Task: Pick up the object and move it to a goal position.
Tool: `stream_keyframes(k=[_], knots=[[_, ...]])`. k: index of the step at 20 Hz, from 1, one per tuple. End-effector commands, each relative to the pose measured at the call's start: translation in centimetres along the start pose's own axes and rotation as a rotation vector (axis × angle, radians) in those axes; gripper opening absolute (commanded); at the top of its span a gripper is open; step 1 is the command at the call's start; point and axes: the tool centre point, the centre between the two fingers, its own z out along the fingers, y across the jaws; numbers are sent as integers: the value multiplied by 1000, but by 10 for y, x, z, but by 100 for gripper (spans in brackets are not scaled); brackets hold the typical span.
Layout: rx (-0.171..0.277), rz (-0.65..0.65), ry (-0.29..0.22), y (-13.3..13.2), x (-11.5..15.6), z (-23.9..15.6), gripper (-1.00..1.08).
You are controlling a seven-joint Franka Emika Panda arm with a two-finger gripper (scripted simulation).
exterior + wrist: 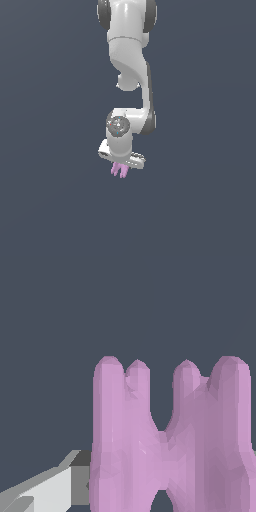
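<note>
Pink fills about a third of the wrist view: the block (170,446) sits right against the camera, pale lilac, its rounded lobes standing up in a row with a notch between the middle ones and a narrower waist lower down. Beside it, touching its edge, one white and grey finger (55,488) of the claw pokes into view; the other finger is hidden behind the block, so I cannot see both pads meeting it. Stepping back to the exterior view, the claw (120,166) hangs at the end of the arm with the block (119,170) poking out just beneath it, only its lower lobes showing below the white gripper body, which is wider than the block. The block touches nothing else, with plain dark grey all round it, so the claw appears clamped on it and carrying it. Above the claw the wrist joint (118,126) shows its round dark cap, and beyond that the white arm (131,55) rises straight up and out of the top of the frame. Everything behind is flat, even slate-coloured background.
</note>
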Motion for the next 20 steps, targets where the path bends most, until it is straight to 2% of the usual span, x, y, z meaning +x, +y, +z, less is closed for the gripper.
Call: stream_keyframes(k=[1, 11, 20], knots=[[0, 0, 0, -2, -3, -1, -100], [0, 0, 0, -23, -41, -14, -100], [0, 0, 0, -61, -111, -38, -100]])
